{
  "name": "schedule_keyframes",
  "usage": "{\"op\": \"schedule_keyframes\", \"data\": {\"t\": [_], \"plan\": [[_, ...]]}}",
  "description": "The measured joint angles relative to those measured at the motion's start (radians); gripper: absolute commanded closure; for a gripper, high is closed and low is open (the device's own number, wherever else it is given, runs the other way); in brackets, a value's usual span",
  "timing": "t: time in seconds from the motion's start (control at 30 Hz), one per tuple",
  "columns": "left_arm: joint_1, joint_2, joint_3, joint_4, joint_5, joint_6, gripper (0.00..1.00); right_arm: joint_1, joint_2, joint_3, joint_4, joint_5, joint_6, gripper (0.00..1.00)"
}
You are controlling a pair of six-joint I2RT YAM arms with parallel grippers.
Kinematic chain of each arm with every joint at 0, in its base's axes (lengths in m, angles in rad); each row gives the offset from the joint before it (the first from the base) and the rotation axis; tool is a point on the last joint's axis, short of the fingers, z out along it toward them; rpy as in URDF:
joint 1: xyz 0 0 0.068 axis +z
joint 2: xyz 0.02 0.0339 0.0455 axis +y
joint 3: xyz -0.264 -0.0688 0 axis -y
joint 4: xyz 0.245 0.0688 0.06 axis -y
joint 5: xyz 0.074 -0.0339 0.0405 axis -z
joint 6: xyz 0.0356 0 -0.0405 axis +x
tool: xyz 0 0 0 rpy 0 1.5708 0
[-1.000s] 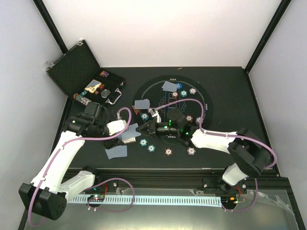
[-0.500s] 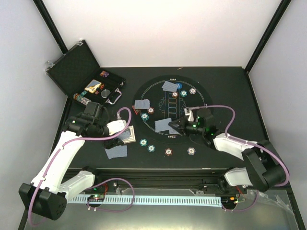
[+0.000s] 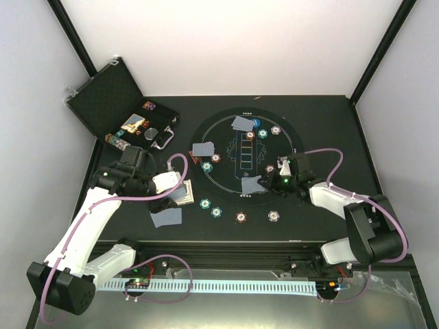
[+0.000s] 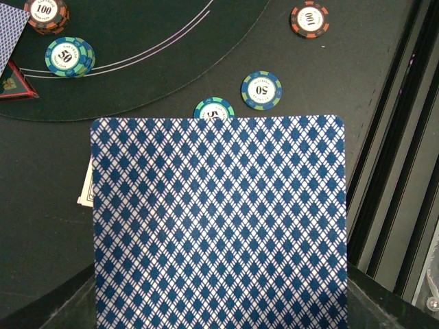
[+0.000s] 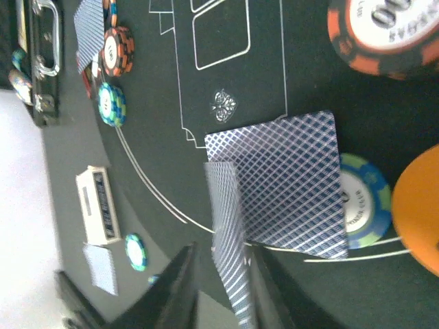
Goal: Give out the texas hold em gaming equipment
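Observation:
My left gripper [image 3: 173, 199] holds a stack of blue-backed playing cards [image 3: 182, 194] left of the round mat [image 3: 296, 140]. In the left wrist view the top card [image 4: 218, 219] hides the fingers. My right gripper [image 3: 269, 184] is low over the mat's near part. In the right wrist view its jaws [image 5: 221, 250] stand apart with a blurred card [image 5: 230, 267] edge-on between them, beside a card lying flat [image 5: 288, 181]. Teal chips [image 3: 205, 203], brown-red chips [image 3: 241, 217] and an orange disc [image 5: 418, 205] lie around.
The open black case [image 3: 110, 96] stands at the back left. Other cards lie on the mat [image 3: 242, 123] [image 3: 204, 149] and near the left gripper [image 3: 167, 217]. A red triangle marker [image 4: 12, 81] lies by a teal chip [image 4: 68, 56]. The table's front rail [image 3: 240, 243] runs below.
My right gripper has moved from the left gripper's stack to the right across the mat, carrying a card. The left arm has not moved.

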Motion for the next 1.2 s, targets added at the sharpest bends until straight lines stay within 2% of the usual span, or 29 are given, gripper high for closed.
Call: {"op": "schedule_keyframes", "data": {"t": [0.13,0.33,0.47,0.53,0.83,1.07,1.2], "plan": [[0.0,0.0,0.0,0.0,0.0,0.0,0.98,0.0,-0.038,0.037,-0.092,0.067,-0.057,0.54],[0.0,0.0,0.0,0.0,0.0,0.0,0.98,0.024,-0.151,0.053,-0.191,0.134,-0.058,0.41],[0.0,0.0,0.0,0.0,0.001,0.0,0.98,0.124,-0.19,0.089,-0.18,0.132,-0.018,0.25],[0.0,0.0,0.0,0.0,0.001,0.0,0.98,0.2,-0.178,0.113,-0.143,0.113,0.016,0.21],[0.0,0.0,0.003,-0.004,0.001,0.0,0.98,0.486,0.068,0.231,0.265,-0.088,0.246,0.17],[0.0,0.0,0.004,-0.005,0.001,0.0,0.99,0.597,0.214,0.312,0.471,-0.15,0.367,0.18],[0.0,0.0,0.004,-0.005,0.001,0.0,0.98,0.621,0.267,0.346,0.515,-0.165,0.397,0.2]]}}
